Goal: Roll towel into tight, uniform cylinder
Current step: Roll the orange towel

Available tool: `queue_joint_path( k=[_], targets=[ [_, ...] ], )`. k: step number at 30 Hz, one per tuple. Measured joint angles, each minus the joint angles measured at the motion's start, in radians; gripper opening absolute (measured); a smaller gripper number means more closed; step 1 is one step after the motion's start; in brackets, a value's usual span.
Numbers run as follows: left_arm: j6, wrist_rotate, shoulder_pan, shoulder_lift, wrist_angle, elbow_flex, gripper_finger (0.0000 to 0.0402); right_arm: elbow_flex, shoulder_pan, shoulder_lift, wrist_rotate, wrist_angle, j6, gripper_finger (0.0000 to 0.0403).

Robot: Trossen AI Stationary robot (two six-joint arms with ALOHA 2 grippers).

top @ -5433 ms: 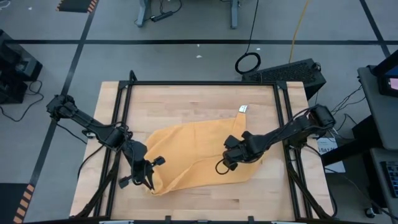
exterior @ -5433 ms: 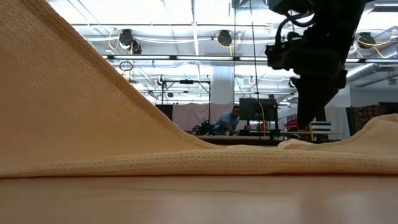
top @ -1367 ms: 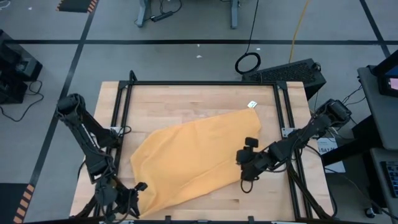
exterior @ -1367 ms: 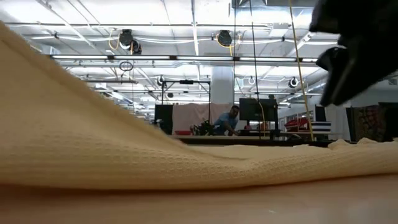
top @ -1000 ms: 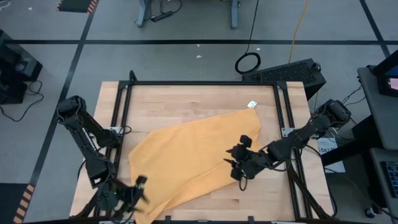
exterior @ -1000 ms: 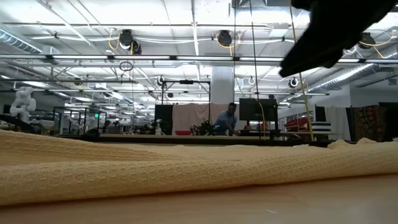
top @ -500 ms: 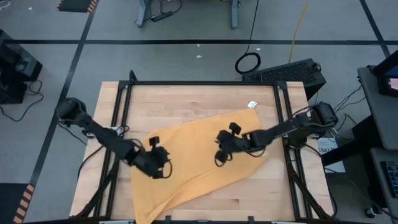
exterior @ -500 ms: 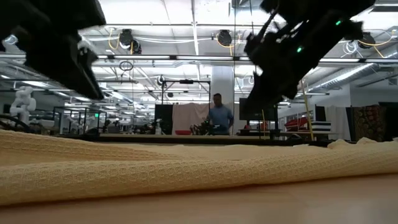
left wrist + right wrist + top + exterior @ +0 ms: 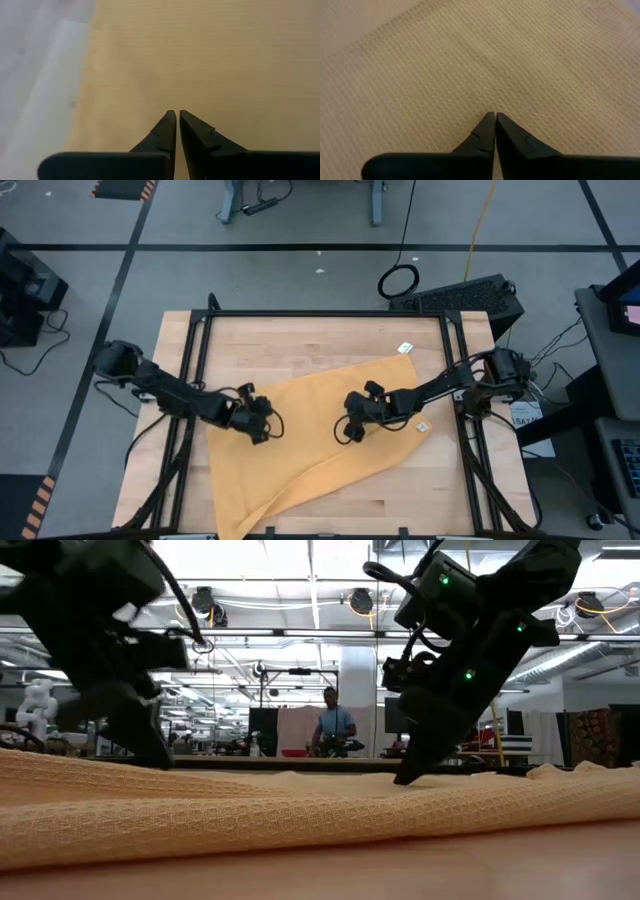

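Left of centre in the high view, the left claw [image 9: 258, 423] hangs over the towel's upper-left edge, its fingers [image 9: 167, 131] pressed together with nothing between them; its wrist view looks down on pale cloth near where that edge meets bare wood. The towel [image 9: 310, 435] lies spread open as a slanted rectangle across the middle of the tabletop [image 9: 300, 345], unrolled, one long corner trailing toward the lower left of the frame and its white label [image 9: 405, 348] at the upper right corner. A little right of centre, the right claw [image 9: 352, 428] sits low over the cloth's middle, likewise closed and empty, its tips [image 9: 490, 131] touching the waffle weave. Across the room in the low view a person [image 9: 331, 727] stands well behind the tabletop.

The rolling has not begun, by my reading. To do it well, the cloth wants squaring first, with the trailing corner drawn out. Both claws should then take one short edge at matching points, turn a small firm first fold, and advance evenly so neither end runs ahead and the cylinder cones.
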Motion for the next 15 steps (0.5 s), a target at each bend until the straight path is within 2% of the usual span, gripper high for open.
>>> queue_joint_path(
  k=[7, 15],
  targets=[
    [0.175, -0.025, 0.122, 0.023, 0.124, 0.032, 0.0022, 0.001, 0.029, -0.008, 0.001, -0.121, 0.132, 0.0001],
    [0.176, -0.011, 0.150, -0.137, -0.134, 0.136, 0.0022, 0.002, 0.073, -0.012, 0.054, -0.252, 0.263, 0.0001]
  ],
)
